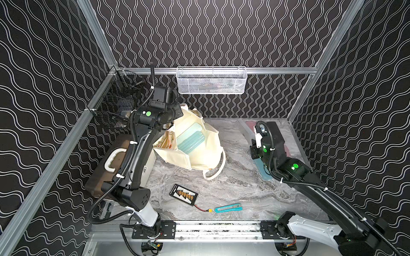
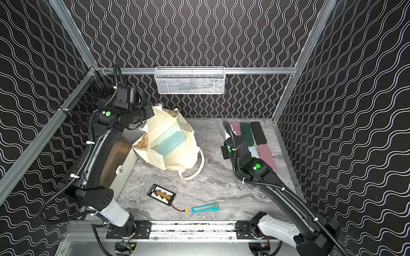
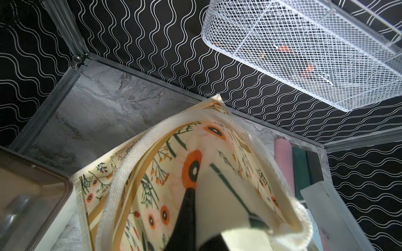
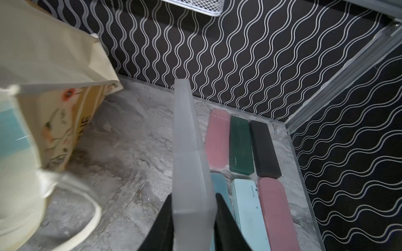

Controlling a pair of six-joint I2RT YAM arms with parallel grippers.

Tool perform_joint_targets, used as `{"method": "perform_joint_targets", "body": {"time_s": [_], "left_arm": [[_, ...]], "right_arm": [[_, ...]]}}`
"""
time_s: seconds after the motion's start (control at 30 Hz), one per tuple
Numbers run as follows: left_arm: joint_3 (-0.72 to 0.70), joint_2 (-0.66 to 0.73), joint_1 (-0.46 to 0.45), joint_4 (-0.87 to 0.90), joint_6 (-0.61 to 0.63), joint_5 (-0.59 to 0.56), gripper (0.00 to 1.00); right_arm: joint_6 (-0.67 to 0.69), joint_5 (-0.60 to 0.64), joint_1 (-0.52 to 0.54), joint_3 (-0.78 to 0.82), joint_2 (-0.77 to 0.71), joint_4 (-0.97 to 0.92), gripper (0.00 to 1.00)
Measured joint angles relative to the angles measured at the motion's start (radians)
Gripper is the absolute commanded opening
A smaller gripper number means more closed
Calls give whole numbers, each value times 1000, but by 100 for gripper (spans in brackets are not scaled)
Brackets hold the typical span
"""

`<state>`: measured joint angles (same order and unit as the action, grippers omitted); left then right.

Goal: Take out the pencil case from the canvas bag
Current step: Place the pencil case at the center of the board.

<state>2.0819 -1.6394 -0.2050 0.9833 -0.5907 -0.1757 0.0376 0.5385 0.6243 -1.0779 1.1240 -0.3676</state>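
The left gripper (image 3: 219, 206) pinches the canvas bag (image 1: 206, 153) by its rim, propping it open. The right gripper (image 4: 193, 208) clamps one end of a frosted pencil case (image 4: 187, 141), clear of the bag and above the laid-out cases (image 4: 239, 147). Held by so little, it could pivot and slip.

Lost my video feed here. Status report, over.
Left end effector shut on canvas bag. Right end effector holds frosted pencil case, out of bag. Teal case inside bag. Six other cases close beside.
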Motion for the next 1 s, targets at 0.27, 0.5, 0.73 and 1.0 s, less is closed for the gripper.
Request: {"method": "perform_joint_targets", "body": {"time_s": [0.27,0.5,0.73,1.0], "left_arm": [[-27,35,87,2,-72,117,0],[69,-18,161,22,-127,241,0],[188,-111,217,51,-200,352,0],[182,-115,256,50,-229,385,0]], "right_arm": [[5,-31,-91,-108,299,98,14],[134,-43,-138,-207,533,182,15],[312,-37,-161,-302,704,233,16],[513,8,-196,-380,856,321,16]]}}
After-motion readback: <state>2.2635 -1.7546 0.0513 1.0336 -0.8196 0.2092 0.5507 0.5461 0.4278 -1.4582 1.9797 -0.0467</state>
